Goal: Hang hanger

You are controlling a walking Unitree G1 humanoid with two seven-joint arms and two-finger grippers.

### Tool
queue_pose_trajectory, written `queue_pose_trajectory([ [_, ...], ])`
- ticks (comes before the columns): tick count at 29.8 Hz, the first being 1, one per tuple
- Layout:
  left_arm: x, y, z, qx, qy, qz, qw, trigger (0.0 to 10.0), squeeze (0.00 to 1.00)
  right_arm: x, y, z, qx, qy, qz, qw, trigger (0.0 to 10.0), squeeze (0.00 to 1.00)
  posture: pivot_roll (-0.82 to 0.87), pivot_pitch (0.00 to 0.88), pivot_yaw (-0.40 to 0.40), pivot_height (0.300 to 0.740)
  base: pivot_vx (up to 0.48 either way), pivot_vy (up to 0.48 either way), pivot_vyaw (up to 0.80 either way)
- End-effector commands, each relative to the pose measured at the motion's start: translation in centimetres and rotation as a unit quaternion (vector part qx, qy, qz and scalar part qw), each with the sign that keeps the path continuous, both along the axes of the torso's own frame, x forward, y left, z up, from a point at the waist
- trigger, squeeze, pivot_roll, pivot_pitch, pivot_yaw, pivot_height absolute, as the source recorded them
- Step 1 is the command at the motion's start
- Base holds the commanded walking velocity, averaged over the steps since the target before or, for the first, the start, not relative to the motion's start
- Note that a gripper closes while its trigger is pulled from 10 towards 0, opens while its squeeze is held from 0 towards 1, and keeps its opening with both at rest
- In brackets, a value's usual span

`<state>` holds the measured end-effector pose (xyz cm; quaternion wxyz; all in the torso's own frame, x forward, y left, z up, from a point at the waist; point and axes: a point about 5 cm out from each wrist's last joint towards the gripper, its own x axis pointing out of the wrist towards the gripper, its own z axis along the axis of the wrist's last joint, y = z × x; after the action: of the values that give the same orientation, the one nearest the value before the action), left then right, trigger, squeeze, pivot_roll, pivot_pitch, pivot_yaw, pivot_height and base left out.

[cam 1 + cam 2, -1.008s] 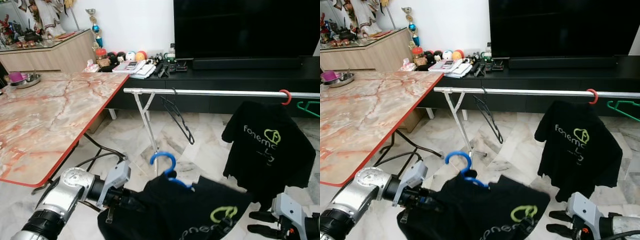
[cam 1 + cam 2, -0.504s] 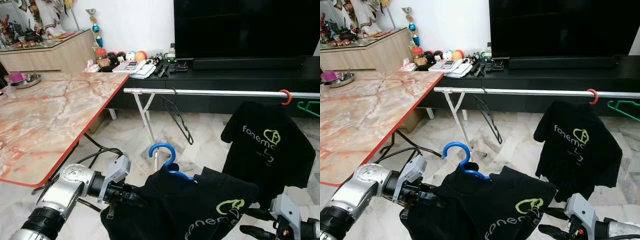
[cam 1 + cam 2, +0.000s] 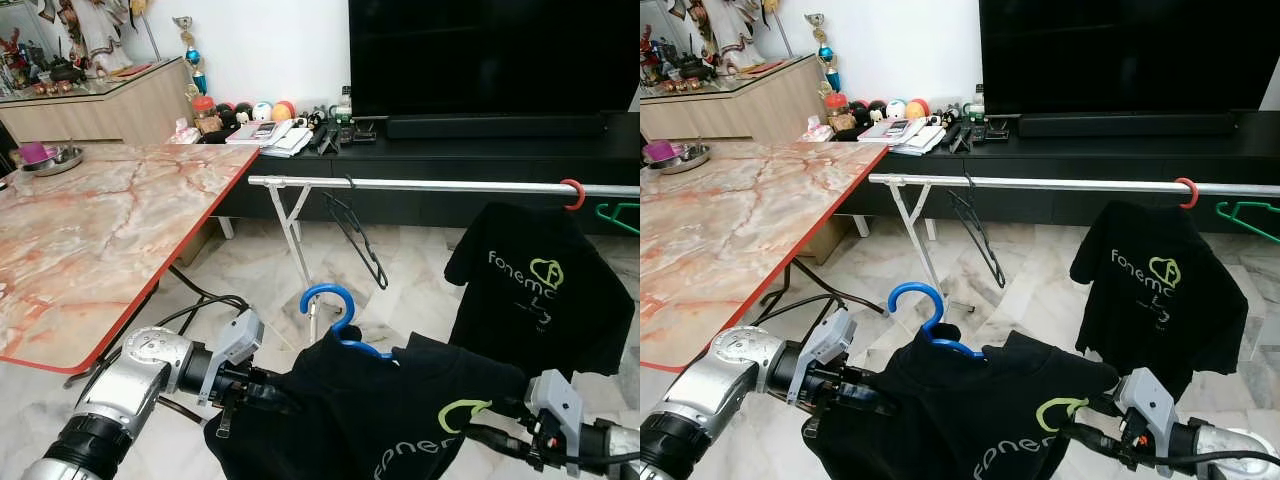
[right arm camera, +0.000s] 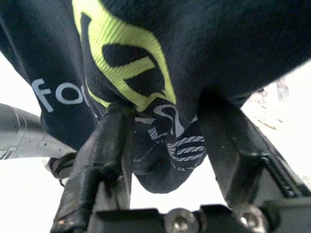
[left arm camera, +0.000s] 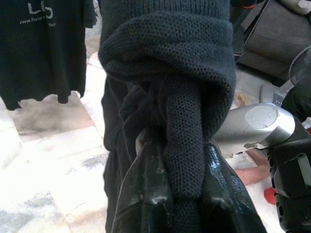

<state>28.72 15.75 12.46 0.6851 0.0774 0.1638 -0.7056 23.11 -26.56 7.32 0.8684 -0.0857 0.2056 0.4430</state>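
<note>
My right gripper (image 3: 1090, 432) has moved in from the side and now reaches under the black shirt (image 3: 400, 400), fingers spread around a fold, while my left gripper (image 3: 262, 392) stays clenched on its other shoulder. The blue hanger (image 3: 335, 318) pokes up below the rail (image 3: 420, 185), with bare rail between the black hanger (image 3: 355, 235) and the hung shirt (image 3: 535, 285); the bench (image 3: 90, 230) edge is close on my left.

We see the head views evenly lit and sharp, with soft daylight and no motion blur. The marble floor (image 3: 420, 270) shines pale beneath the rail (image 3: 440, 186), where shadows are weak. The television (image 3: 490, 55) above that rail is a flat, dark, featureless mass. In the left wrist view the floor near the hanging shirt (image 5: 46, 43) is washed out. In the right wrist view the background is blown white and the fabric is dark.
</note>
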Motion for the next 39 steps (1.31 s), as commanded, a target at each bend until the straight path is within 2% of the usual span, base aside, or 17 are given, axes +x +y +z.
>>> queue_pose_trajectory([
  [1,0.1,0.1,0.8,-0.014,-0.014,-0.002,1.000,0.0,0.00,0.1,0.4,-0.2,0.014,0.002,0.005,1.000,0.0,0.00,0.01,0.000,0.092,0.740,0.000,0.000,0.00],
  [6,0.1,0.1,0.8,-0.013,-0.015,0.000,1.000,0.0,0.00,0.1,0.7,-0.5,0.026,0.007,0.007,1.000,0.0,0.00,0.01,0.000,0.090,0.740,0.000,0.000,0.00],
  [33,-0.1,-0.1,0.6,-0.008,-0.017,0.000,1.000,0.0,0.00,0.2,0.1,-1.2,0.015,0.004,-0.017,1.000,0.0,0.00,0.01,0.000,0.087,0.740,0.000,0.000,0.00],
  [37,0.5,-0.1,0.1,0.009,-0.033,0.029,0.999,0.0,0.00,0.3,-0.1,-1.2,0.006,0.003,-0.021,1.000,0.0,0.00,0.01,0.000,0.085,0.740,0.000,0.000,0.00],
  [38,1.0,0.0,-0.2,0.023,-0.043,0.052,0.997,0.0,0.00,0.3,-0.2,-1.2,0.003,0.003,-0.022,1.000,0.0,0.00,0.01,0.000,0.084,0.740,0.000,0.000,0.00],
  [39,1.6,0.3,-1.0,0.058,-0.060,0.082,0.993,0.0,0.00,0.4,-0.4,-1.2,-0.004,0.003,-0.026,1.000,0.0,0.00,0.01,0.000,0.084,0.740,0.000,0.000,0.00],
])
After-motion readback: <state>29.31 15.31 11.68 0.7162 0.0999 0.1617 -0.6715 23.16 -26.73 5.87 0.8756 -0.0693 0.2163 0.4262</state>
